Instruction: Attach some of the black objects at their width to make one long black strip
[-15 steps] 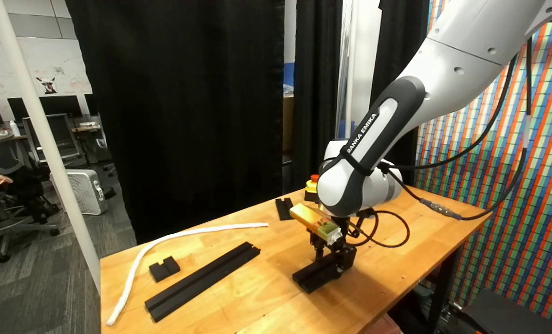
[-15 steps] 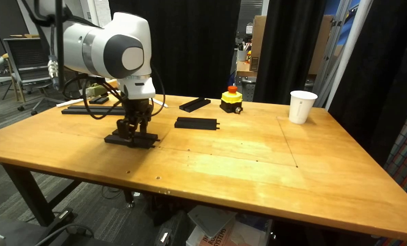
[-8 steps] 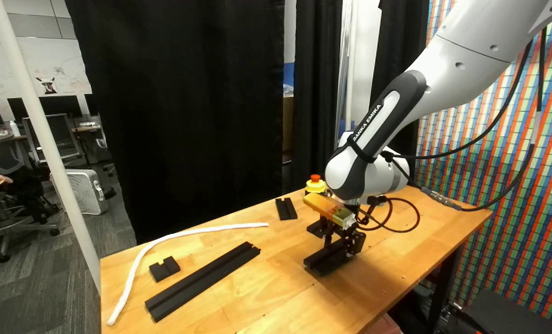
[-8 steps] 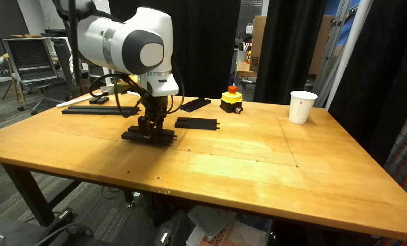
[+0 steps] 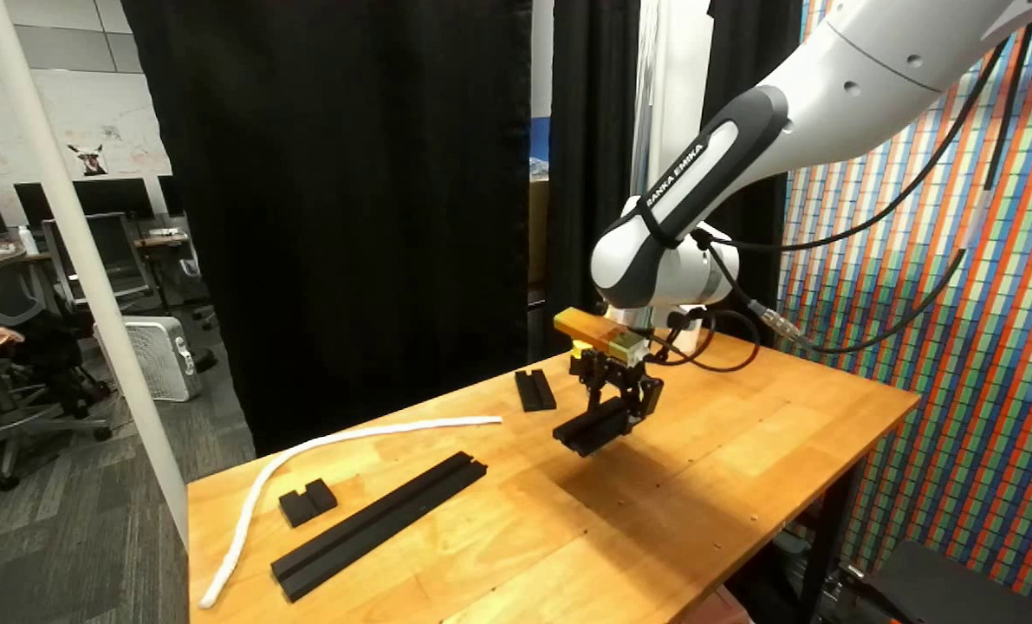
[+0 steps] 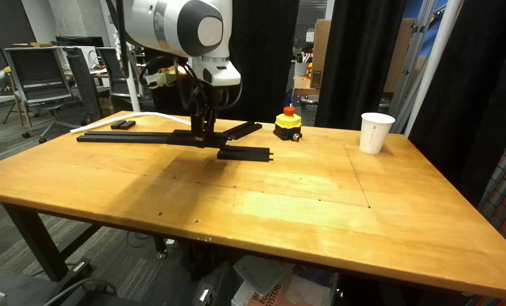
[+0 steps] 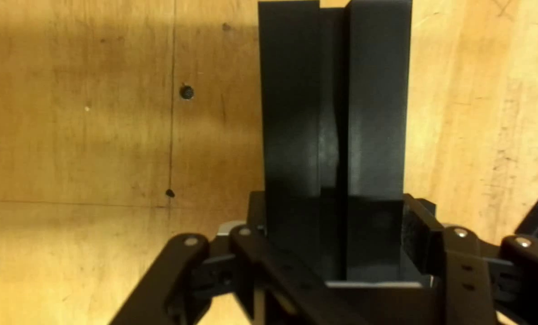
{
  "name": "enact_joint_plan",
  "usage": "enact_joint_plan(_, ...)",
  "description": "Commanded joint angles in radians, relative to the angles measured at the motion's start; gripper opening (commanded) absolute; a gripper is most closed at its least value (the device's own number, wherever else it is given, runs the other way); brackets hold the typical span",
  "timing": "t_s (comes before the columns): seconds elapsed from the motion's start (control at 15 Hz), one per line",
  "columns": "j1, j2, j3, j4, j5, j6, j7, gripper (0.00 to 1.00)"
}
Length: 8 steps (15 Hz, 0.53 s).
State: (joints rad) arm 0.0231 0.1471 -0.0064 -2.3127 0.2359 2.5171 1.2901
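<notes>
Matte-black grooved bar (image 7: 328,135) clamped in my claw (image 7: 336,225), aloft over wooden counter (image 6: 320,225): pickup done. Long black channelled strip (image 5: 379,522) lies apart, joints unclear. Attaching remains, I judge; another grooved black bar (image 6: 245,156) sits loose.

Robotics lab: Franka arm (image 5: 827,126) over wooden table (image 6: 286,221), emergency-stop button (image 6: 288,122), whiteboard (image 5: 126,113), office chairs (image 6: 36,76)
</notes>
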Motion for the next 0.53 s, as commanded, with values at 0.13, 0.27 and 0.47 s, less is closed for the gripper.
enact_joint_plan(0.13, 0.023, 0.104, 0.009, 0.243, -0.021, -0.134, -0.019, 0.46)
enact_joint_plan(0.27, 0.035, 0.141, 0.012, 0.311, -0.026, -0.16, -0.015, 0.46)
enact_joint_plan(0.47, 0.056, 0.206, 0.009, 0.409, -0.042, -0.193, -0.007, 0.46)
